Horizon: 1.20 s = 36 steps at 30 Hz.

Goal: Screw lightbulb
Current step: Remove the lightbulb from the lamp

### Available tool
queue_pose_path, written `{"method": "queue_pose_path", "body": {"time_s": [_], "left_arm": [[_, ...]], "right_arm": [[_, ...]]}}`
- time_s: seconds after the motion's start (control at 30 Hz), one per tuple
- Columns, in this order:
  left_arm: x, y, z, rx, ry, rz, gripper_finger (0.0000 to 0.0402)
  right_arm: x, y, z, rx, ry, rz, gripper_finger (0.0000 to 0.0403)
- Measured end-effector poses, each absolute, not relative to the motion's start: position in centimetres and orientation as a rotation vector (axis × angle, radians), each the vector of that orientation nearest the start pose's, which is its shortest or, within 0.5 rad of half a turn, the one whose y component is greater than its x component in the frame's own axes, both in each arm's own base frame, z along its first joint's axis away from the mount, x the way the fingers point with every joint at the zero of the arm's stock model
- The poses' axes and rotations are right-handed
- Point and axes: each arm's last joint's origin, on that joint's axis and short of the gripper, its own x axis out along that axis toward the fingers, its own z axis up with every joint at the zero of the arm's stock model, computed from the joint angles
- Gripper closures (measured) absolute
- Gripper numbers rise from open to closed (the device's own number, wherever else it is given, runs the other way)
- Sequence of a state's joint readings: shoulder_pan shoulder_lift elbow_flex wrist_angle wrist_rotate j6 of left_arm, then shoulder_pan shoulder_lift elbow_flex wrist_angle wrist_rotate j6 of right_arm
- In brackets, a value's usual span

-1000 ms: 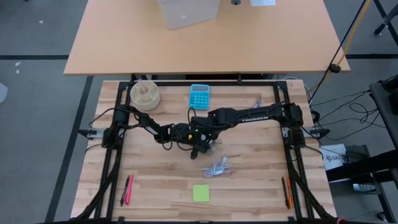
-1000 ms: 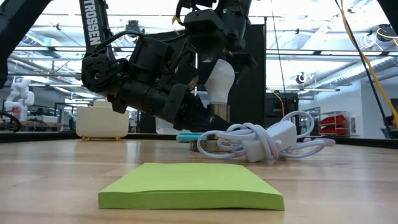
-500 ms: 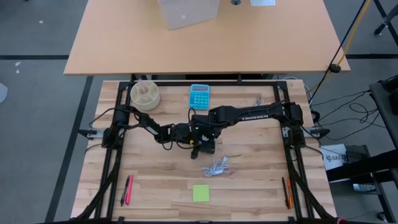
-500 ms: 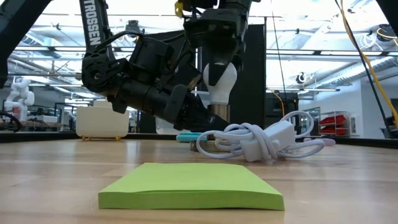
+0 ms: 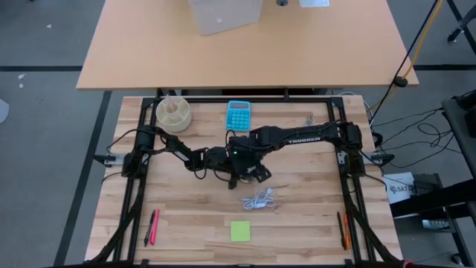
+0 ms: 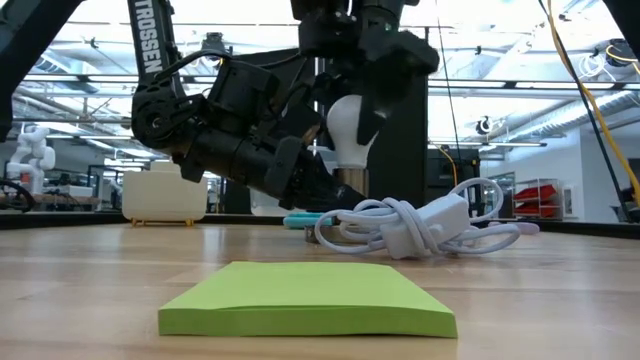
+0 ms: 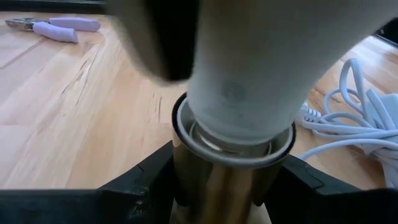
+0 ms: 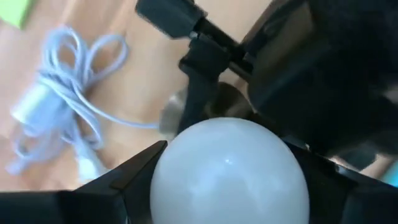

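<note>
Lightbulb [image 6: 345, 128], white, stands upright w/ its base down in a brass-coloured socket [image 7: 230, 180] near mid-bench [image 5: 186, 208]. Right gripper [image 6: 352, 120] comes from above, fingers pinching the globe on both sides. Left gripper [image 7: 227, 186] sits low on the bench, fingers clamped round the socket. White coiled cord [image 6: 420, 225] lies just beside the socket, w/ a green sticky-note pad [image 6: 305, 298] nearer the front edge. Blue calculator [image 5: 239, 115] and a round tan cup [image 5: 172, 113] sit toward the back.
</note>
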<state>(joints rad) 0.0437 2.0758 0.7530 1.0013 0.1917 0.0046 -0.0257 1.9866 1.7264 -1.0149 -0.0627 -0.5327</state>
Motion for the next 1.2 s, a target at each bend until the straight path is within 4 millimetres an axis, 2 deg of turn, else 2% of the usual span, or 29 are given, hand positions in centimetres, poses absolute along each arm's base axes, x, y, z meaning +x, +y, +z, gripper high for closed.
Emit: {"method": "queue_pose_path", "body": {"time_s": [0.17,0.27,0.73,1.2], "left_arm": [[35.7,1.0,8.1,-0.046,0.317,-0.146,0.0205],[35.7,1.0,8.1,-0.044,0.319,-0.151,0.0205],[35.7,0.9,8.1,-0.033,0.319,-0.168,0.0205],[35.7,0.9,8.2,-0.035,0.318,-0.163,0.0205]], "right_arm": [[40.9,-0.9,24.7,-0.606,1.215,0.399,0.0121],[40.9,-0.8,24.7,-0.628,1.232,0.352,0.0119],[41.0,0.1,24.9,-0.085,1.245,0.051,0.0053],[40.8,0.2,25.4,0.208,1.223,-0.14,0.0046]]}}
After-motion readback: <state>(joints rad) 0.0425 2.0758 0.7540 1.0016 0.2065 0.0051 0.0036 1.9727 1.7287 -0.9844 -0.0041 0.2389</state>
